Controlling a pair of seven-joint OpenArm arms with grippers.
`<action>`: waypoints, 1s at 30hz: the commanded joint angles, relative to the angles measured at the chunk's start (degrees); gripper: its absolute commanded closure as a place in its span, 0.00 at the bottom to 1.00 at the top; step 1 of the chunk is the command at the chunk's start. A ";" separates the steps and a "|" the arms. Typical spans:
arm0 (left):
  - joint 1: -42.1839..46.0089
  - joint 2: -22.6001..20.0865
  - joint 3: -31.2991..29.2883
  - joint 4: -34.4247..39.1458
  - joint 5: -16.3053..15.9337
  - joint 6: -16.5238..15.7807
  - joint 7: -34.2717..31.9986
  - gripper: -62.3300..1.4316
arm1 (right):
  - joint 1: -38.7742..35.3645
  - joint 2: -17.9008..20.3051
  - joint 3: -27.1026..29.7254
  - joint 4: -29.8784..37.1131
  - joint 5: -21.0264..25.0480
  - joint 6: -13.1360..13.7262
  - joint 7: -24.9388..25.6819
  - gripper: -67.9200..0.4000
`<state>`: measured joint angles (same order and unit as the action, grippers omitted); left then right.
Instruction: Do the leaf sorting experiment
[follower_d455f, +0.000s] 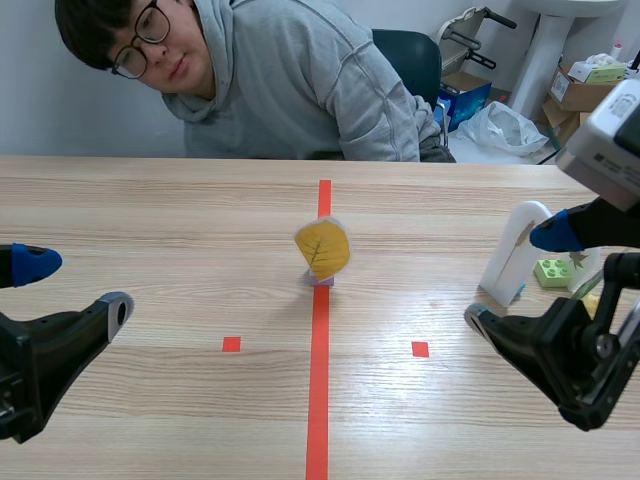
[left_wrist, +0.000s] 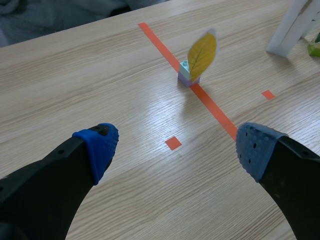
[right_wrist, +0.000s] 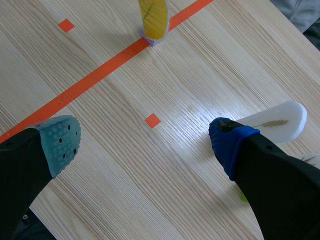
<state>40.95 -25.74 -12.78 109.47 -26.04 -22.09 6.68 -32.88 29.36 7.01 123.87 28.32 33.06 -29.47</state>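
Yellow leaf card (follower_d455f: 322, 247) stands upright in a small lilac brick (follower_d455f: 320, 279) on the red centre line of the wooden worktop (follower_d455f: 150, 210), with bare wood all round it. Left fingers (left_wrist: 95, 150) and right fingers (right_wrist: 60, 145) are spread apart, holding nothing, low at either side. A white leaf card (follower_d455f: 515, 250) and a green brick (follower_d455f: 551, 271) stand just beside the right fingers. A person in a grey hoodie (follower_d455f: 290, 90) sits at the far edge.

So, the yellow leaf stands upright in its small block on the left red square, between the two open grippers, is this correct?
Only the place is wrong: the yellow leaf stands upright in its small block on the long orange-red tape line, as the scene view shows. The rest holds.
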 joint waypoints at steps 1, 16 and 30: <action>-0.04 0.31 -0.11 0.83 -0.76 -0.11 -0.79 0.18 | 0.85 0.46 0.44 0.15 0.42 -0.20 0.85 0.23; -0.04 0.31 -0.11 0.83 -0.76 -0.11 -0.79 0.18 | 1.27 0.48 0.44 0.15 0.02 -0.20 -1.33 0.23; -0.04 0.31 -0.11 0.83 -0.76 -0.11 -0.79 0.18 | 11.13 1.57 0.42 -7.43 -1.86 3.93 -1.20 0.22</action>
<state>40.95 -25.71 -12.78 109.47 -26.04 -22.09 6.68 -23.86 29.52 7.01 118.19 25.52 36.91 -31.14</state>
